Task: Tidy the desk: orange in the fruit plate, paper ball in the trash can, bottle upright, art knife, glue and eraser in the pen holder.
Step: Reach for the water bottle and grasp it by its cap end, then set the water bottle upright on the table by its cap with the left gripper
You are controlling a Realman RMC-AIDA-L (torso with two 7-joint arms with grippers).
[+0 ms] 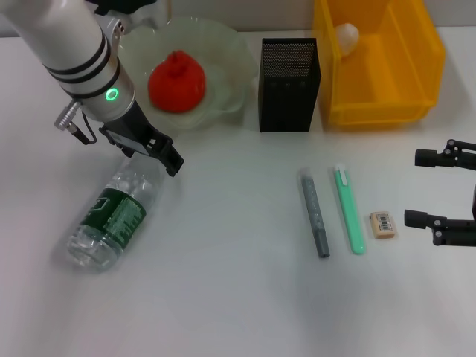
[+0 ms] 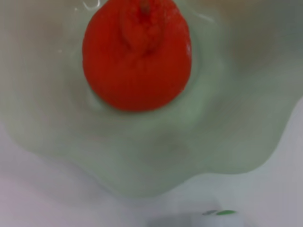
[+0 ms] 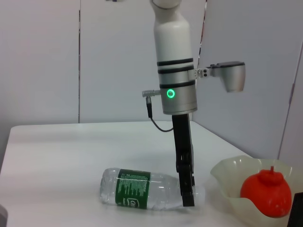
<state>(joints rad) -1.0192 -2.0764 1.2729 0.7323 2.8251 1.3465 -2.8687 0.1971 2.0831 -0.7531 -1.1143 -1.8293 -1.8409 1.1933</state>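
Note:
The clear bottle (image 1: 111, 219) with a green label lies on its side at the left, also in the right wrist view (image 3: 142, 189). My left gripper (image 1: 165, 158) reaches down at the bottle's neck end (image 3: 188, 196). The red-orange orange (image 1: 177, 82) sits in the pale green fruit plate (image 1: 230, 52), and it fills the left wrist view (image 2: 137, 54). The paper ball (image 1: 346, 37) lies in the yellow trash can (image 1: 379, 111). A grey glue stick (image 1: 314, 212), a green art knife (image 1: 348, 208) and the eraser (image 1: 382, 224) lie right of centre. My right gripper (image 1: 420, 187) stands open beside the eraser.
The black mesh pen holder (image 1: 290, 85) stands between the fruit plate and the trash can, at the back of the white desk. The plate's wavy rim (image 2: 227, 118) is close to the left wrist camera.

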